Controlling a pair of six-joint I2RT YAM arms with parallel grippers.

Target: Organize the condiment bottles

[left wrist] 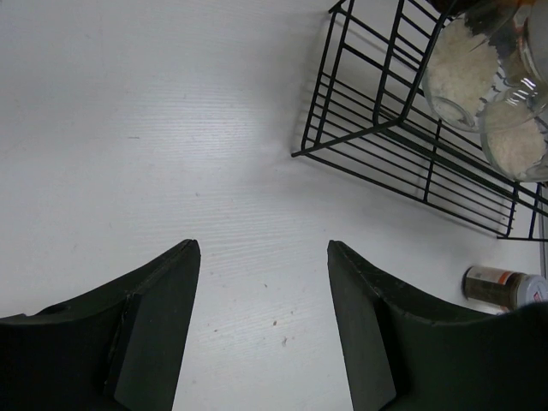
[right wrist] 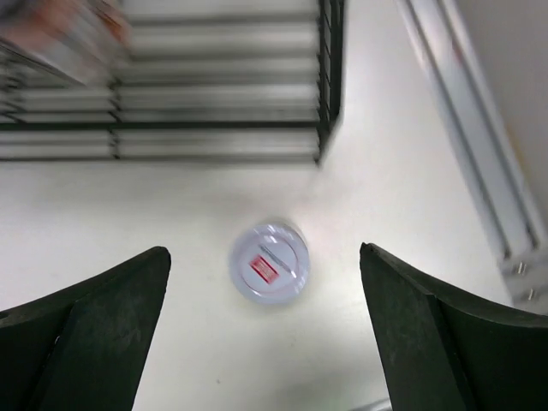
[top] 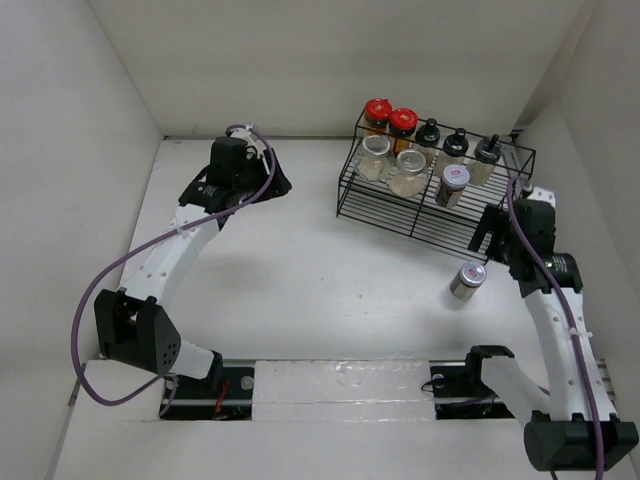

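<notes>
From the top camera we see the black wire rack [top: 425, 225] standing on the far right part of the table [top: 300, 270]. Eight of the condiment bottles [top: 408, 168] are inside it. Two with red lids [top: 377, 108] are at the back left and three with black lids [top: 456, 143] continue that row to the right. Two with clear lids [top: 376, 152] stand in front of them, and a labelled bottle [top: 453, 183] with a silver lid is at the front. The ninth bottle [top: 467, 280] stands upright on the table, apart from the rack, near its front right corner. The right gripper [top: 490, 238] hovers near this bottle. The left gripper [top: 258, 182] is well apart from it, on the left side of the rack.

In the left wrist view the fingers [left wrist: 163, 325] of the left gripper stand apart and hold nothing; only bare table lies between them. A corner of the rack is ahead on the right, with two bottles of pale contents in it. The ninth bottle shows at the right edge.

The right wrist view is blurred. The right gripper is wide open and empty. The silver lid of the ninth bottle, with a red mark, lies between the fingers [right wrist: 94, 334] and touches neither of them. The rack is behind it. A reddish smear at the top left is perhaps a bottle in the rack; we cannot tell which.
</notes>
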